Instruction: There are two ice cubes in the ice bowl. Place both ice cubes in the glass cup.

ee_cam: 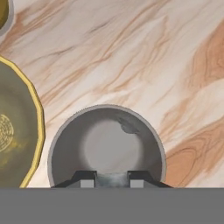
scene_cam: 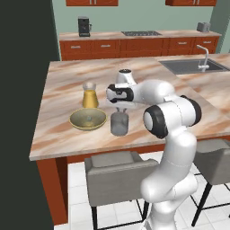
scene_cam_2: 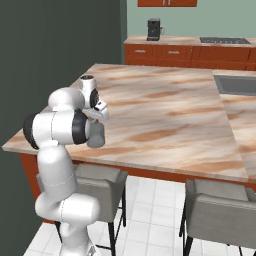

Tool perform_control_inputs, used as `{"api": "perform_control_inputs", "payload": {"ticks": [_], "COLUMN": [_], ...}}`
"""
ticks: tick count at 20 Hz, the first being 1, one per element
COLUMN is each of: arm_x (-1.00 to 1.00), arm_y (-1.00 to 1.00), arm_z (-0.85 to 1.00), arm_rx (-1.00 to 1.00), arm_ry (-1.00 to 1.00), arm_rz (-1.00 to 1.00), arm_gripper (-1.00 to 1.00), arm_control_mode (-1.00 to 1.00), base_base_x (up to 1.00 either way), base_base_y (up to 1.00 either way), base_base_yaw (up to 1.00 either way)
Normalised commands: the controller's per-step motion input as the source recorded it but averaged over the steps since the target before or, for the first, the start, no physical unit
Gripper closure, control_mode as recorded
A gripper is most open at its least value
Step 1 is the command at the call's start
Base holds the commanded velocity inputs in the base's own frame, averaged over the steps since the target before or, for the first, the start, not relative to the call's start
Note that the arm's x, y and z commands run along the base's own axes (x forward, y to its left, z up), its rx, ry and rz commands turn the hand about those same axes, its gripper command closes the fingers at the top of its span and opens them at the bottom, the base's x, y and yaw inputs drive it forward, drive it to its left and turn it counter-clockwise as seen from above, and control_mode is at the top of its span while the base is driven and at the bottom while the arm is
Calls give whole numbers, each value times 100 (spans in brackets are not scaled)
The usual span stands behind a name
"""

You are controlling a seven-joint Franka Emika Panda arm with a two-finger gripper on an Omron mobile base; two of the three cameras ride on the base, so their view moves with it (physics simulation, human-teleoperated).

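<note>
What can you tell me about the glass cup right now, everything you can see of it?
The glass cup is a short, straight-sided, grey translucent tumbler with no handle. It stands upright on the marble counter, just right of the ice bowl and apart from it. The gripper hangs directly above its open mouth, with a pale bluish piece between the fingertips, apparently an ice cube. In the hand view the rim is partly hidden by the gripper; a small dark smudge lies inside, too unclear to name.

A kitchen: marble island counter (scene_cam: 134, 72), sink (scene_cam: 191, 66), hob (scene_cam: 141, 33), coffee machine (scene_cam: 84, 26), wooden cabinets (scene_cam: 112, 47)
</note>
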Motion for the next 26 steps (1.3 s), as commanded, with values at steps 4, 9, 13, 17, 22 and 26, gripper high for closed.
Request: {"api": "perform_control_inputs", "payload": {"ticks": [4,9,13,17,22,26], "arm_x": [0,0,11,20,3,-27], "arm_y": [0,0,0,0,0,50], "arm_z": [-25,-17,-9,0,32,42], "arm_rx": [0,0,0,0,0,0], "arm_ry": [0,0,0,2,2,-5], "arm_rz": [0,0,0,-1,0,0], "arm_gripper": [100,100,-100,-100,-100,-100], "arm_control_mode": [-100,-100,-100,-100,-100,-100], "base_base_x": [0,0,0,0,0,0], "base_base_y": [0,0,0,0,0,0], "base_base_yaw": [0,0,0,0,0,0]}}
